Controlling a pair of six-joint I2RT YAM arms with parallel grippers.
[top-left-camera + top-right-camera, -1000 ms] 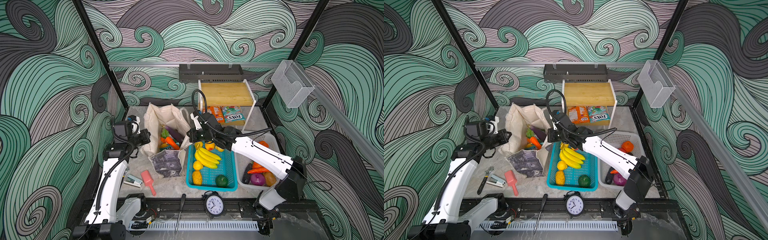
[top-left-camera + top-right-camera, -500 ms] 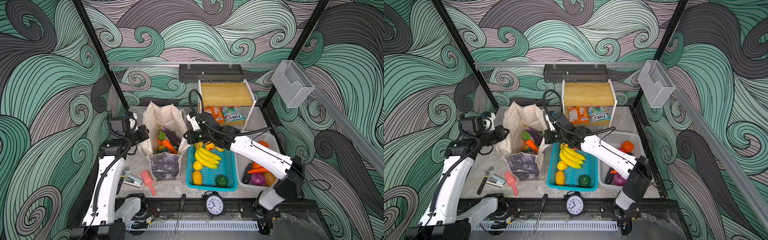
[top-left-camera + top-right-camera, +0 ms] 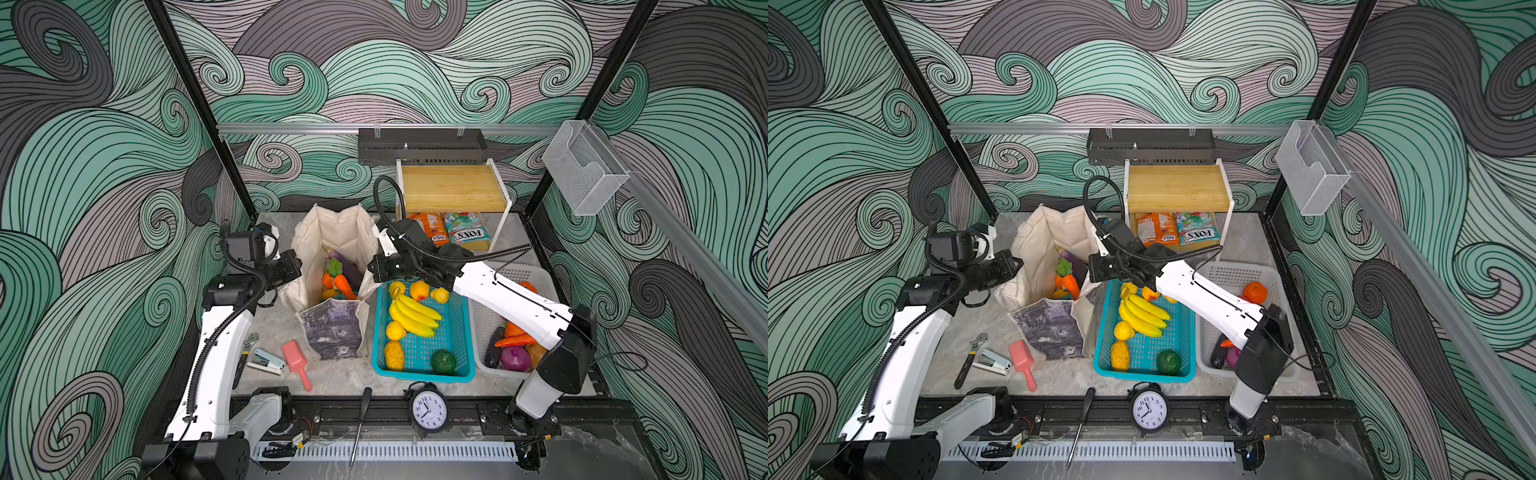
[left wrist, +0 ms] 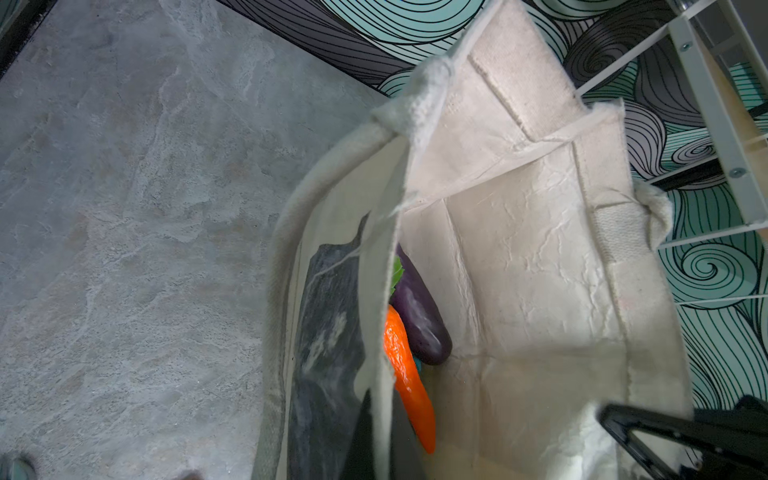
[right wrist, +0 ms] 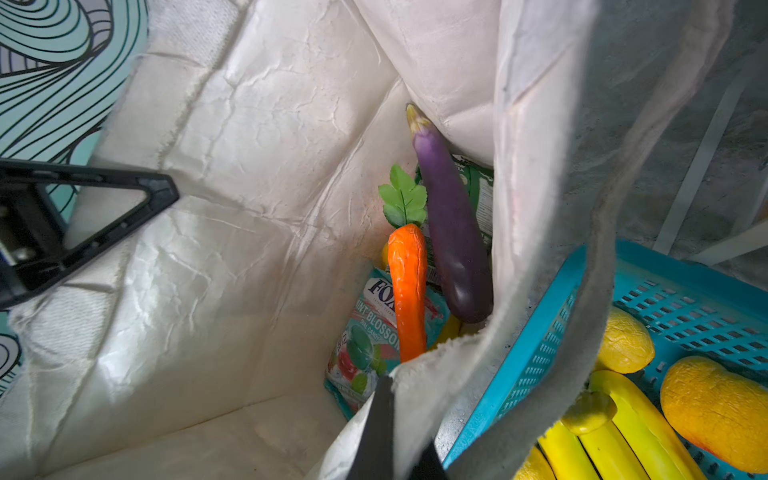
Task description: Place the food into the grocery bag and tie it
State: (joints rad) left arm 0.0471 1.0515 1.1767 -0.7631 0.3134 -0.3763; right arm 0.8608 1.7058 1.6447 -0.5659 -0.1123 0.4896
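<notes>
The left gripper (image 3: pixel 294 272) and right gripper (image 3: pixel 375 270) pinch opposite rims of the grocery bag (image 3: pixel 332 332), upright on the surface (image 3: pixel 274 332) between them; bananas (image 3: pixel 413 316) lie just beside the right gripper, the nearer one.

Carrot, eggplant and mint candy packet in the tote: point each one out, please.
carrot (image 5: pixel 408 286), right wrist view, middle of its orange body
eggplant (image 5: pixel 453 232), right wrist view, middle of its purple body
mint candy packet (image 5: pixel 362 345), right wrist view, its printed front

Bright even overhead light, soft shadows; top views sharp (edges bowed); wrist views blurred on near fabric.
</notes>
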